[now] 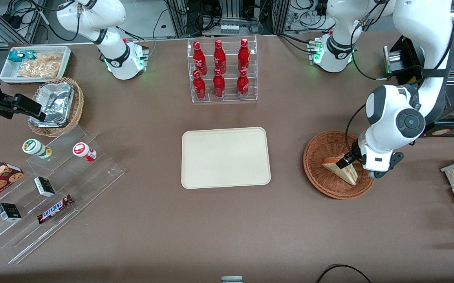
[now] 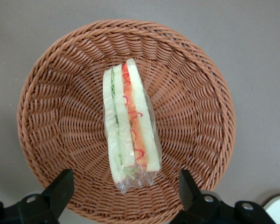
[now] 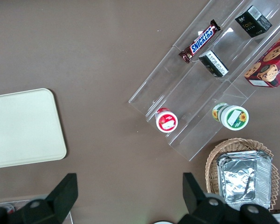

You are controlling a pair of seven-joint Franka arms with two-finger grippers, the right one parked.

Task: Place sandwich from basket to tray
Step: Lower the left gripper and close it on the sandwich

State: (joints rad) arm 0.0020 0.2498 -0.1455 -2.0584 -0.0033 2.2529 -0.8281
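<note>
None of the transfer done: sandwich not yet lifted.
Sandwich: one plastic-wrapped triangular white-bread wedge with orange-red filling [image 2: 130, 123], lying in the round reddish-brown wicker basket [image 1: 317, 173].
Gripper: left arm's gripper [image 2: 123, 193] well above the basket, fingers [image 2: 60, 186] spread wide, still above the sandwich, pinching nothing.
Tray: one flat cream rectangular tray [image 1: 226, 157], bare, mid-table, well apart from basket.
Left to do: lower, close, lift, carry, set down.
Count: six red bottles [image 1: 219, 70] in clear rack; one foil container [image 1: 54, 103] in tan basket.
</note>
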